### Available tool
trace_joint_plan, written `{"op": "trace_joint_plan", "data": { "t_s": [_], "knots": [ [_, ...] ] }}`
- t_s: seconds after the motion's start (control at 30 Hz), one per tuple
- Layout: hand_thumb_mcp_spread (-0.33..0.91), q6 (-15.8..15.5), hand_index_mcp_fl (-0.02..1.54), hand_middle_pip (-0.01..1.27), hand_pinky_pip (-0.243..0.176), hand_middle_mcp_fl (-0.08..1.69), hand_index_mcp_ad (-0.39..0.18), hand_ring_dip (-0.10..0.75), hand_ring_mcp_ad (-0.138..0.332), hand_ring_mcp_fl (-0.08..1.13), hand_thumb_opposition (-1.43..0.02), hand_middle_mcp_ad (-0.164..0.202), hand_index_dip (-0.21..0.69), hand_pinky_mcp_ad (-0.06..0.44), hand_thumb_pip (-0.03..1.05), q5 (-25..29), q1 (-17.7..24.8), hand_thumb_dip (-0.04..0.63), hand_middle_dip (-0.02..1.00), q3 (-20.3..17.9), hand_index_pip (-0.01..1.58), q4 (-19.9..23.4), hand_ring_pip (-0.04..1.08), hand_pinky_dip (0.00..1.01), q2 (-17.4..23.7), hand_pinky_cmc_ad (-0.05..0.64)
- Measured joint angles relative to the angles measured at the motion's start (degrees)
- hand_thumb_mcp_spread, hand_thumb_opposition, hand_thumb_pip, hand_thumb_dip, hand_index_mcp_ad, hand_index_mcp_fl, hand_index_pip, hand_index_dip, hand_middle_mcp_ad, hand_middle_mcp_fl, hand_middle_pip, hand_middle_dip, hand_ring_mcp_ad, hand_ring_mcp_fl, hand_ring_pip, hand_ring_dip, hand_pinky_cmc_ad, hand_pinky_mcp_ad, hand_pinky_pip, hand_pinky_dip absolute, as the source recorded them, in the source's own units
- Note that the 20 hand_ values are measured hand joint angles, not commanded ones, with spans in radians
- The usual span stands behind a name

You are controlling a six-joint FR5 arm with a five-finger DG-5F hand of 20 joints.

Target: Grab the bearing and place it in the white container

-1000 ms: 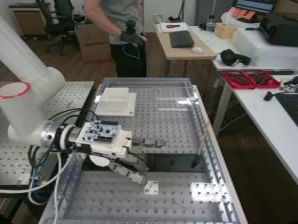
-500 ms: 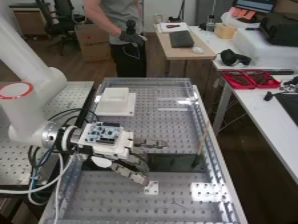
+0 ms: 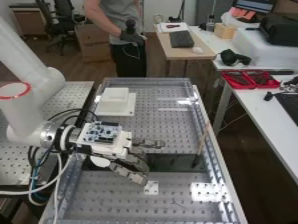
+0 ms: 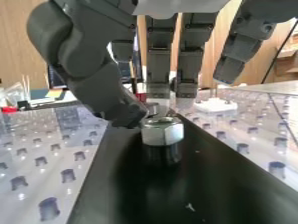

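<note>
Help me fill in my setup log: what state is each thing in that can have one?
Shiny silver metal bearing: upright on the long black plate.
Dark grey robot hand: open, fingers straight, thumb bent close to the bearing.
Boxy white container: lidded or open, I can't tell.
Shallow red trays: open, things inside.

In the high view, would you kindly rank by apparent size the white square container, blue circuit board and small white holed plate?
1. White square container
2. Blue circuit board
3. Small white holed plate
</note>
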Motion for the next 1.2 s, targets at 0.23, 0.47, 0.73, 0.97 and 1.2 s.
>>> {"op": "trace_joint_plan", "data": {
  "t_s": [0.23, 0.47, 0.73, 0.97, 1.2],
  "knots": [
    [0.52, 0.3, 0.01, 1.09, 0.080, 0.14, -0.138, 0.518, 0.054, 0.12, -0.86, 0.026, -0.188, 0.265, 0.88, 0.0, 0.2, 0.333, 0.77, 0.2, 0.26, -0.5, 0.62, 0.20, 0.0, 0.401],
    [0.51, 0.1, 0.01, 1.09, 0.065, 0.08, -0.136, 0.506, 0.051, 0.07, -0.86, 0.017, -0.188, 0.264, 0.91, 0.1, 0.2, 0.333, 0.78, 0.3, 0.26, -1.0, 0.62, 0.22, 0.1, 0.401],
    [0.50, 0.0, 0.01, 1.09, 0.035, 0.03, -0.138, 0.494, 0.052, 0.02, -0.86, 0.023, -0.188, 0.262, 0.91, -0.2, 0.1, 0.333, 0.78, 0.0, 0.26, -0.7, 0.64, 0.23, 0.1, 0.401],
    [0.50, 0.1, 0.01, 1.08, 0.035, 0.01, -0.138, 0.494, 0.051, 0.02, -0.86, 0.024, -0.188, 0.264, 0.91, 0.1, 0.1, 0.333, 0.75, -1.0, 0.26, 0.6, 0.64, 0.23, 0.7, 0.391],
    [0.50, 0.6, 0.01, 1.08, 0.037, 0.01, -0.138, 0.497, 0.054, 0.02, -0.85, 0.024, -0.188, 0.264, 0.91, 1.0, 0.4, 0.333, 0.75, -2.0, 0.26, 2.6, 0.64, 0.23, 1.2, 0.387]
  ]
}}
